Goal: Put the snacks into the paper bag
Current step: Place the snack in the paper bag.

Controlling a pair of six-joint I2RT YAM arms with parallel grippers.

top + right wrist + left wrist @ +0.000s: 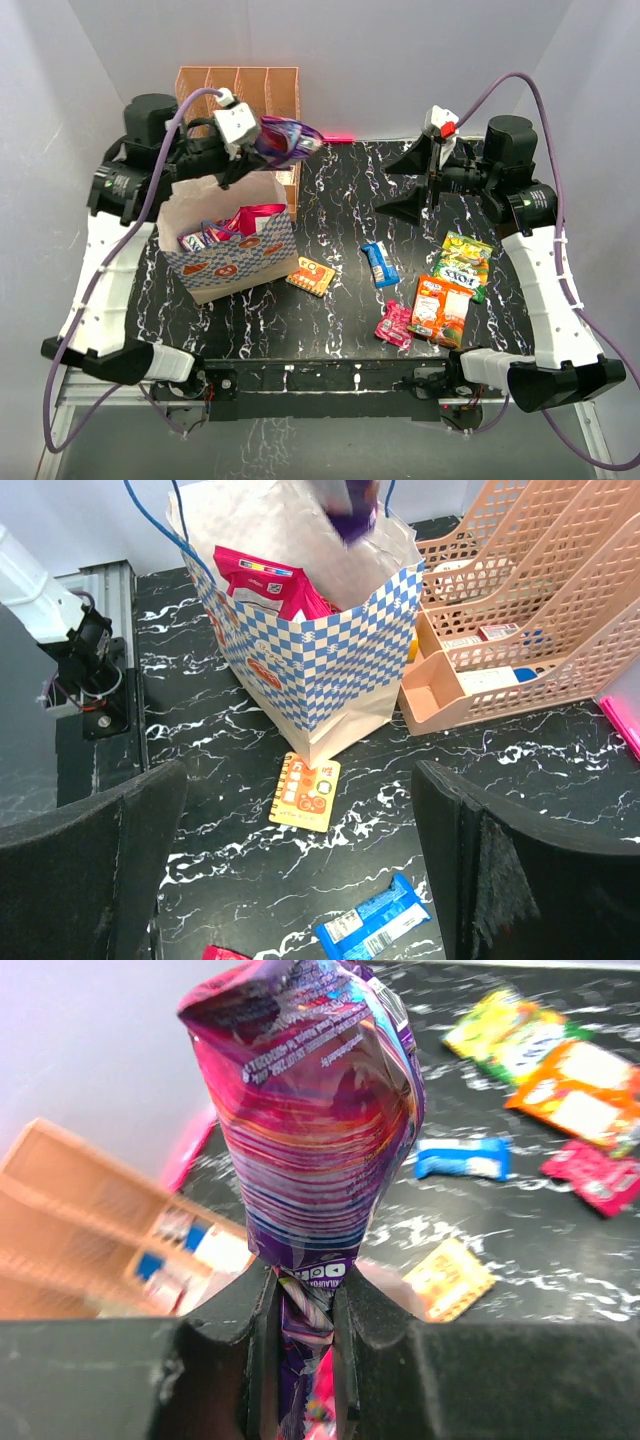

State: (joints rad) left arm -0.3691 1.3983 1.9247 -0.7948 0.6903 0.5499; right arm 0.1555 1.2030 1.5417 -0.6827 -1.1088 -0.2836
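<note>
You had the left gripper (305,1320) pinched narrow on one crimped end of the purple packet (312,1110), gripping the seam so the puffed body stood clear of the fingers and could fall freely. You carried it high over the far edge of the paper bag (240,262), which stood upright on the left of the table (330,345), just beside the peach file rack (240,85), its mouth open and a magenta packet (262,578) already poking out. Your right gripper (408,185) hung with its jaws spread wide and holding nothing, over the far right of the table and looking back toward the bag. The other snacks lay flat on the marble: the small orange packet (311,275) just beside the bag's foot, the blue bar (379,263) near the middle, and the pink packet (394,325), orange packet (441,308) and green-yellow packet (463,262) grouped on the right, within the right arm's side, so that arm was probably best placed to fetch them
</note>
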